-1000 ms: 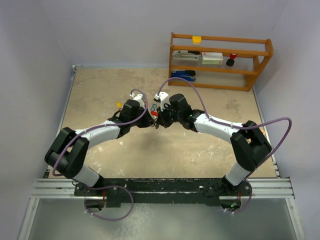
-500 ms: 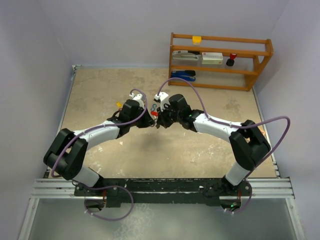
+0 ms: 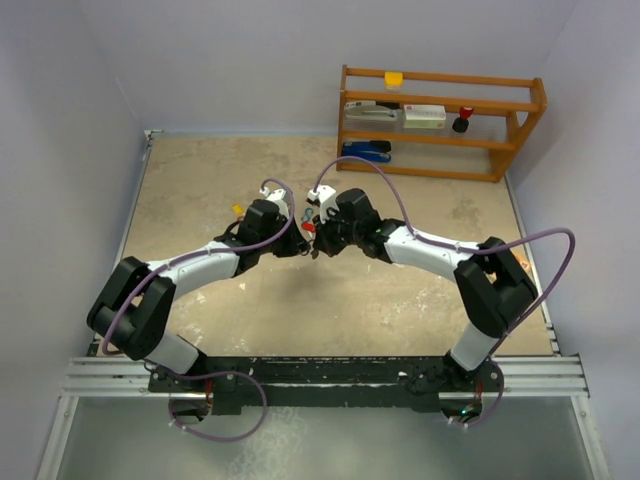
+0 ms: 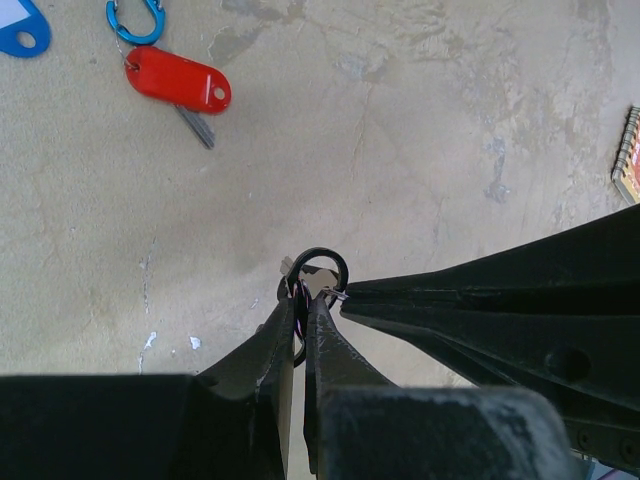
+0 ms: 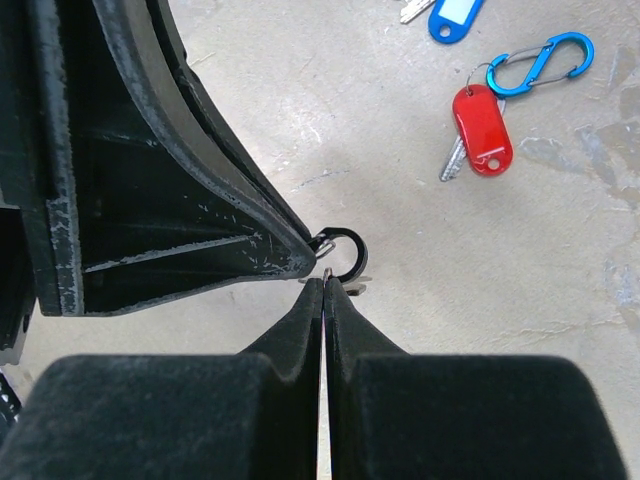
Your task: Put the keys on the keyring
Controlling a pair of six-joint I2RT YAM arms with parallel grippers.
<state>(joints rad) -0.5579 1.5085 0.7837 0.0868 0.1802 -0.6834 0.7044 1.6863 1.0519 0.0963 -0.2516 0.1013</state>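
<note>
Both grippers meet above the table's middle. My left gripper point(image 4: 300, 305) is shut on the black keyring point(image 4: 330, 262), which sticks out past its fingertips. My right gripper point(image 5: 326, 282) is shut on a thin silver edge, seemingly part of a key, and touches the keyring point(image 5: 352, 250) from the side. On the table lies a red-tagged key point(image 4: 180, 80) beside a blue S-shaped clip point(image 4: 135, 20). A blue tag point(image 5: 455, 18) lies further off. The top view shows the left gripper point(image 3: 300, 240) and right gripper point(image 3: 318, 240) tip to tip, with a yellow tag point(image 3: 237, 209) to their left.
A wooden shelf point(image 3: 440, 120) stands at the back right holding small items, and a blue stapler point(image 3: 368, 150) lies on its lowest level. Purple cables loop over both arms. A small spiral notebook edge point(image 4: 630, 155) shows at the right of the left wrist view.
The right arm's elbow has drifted slightly left. Both grippers stay shut and pressed together at the same spot.
</note>
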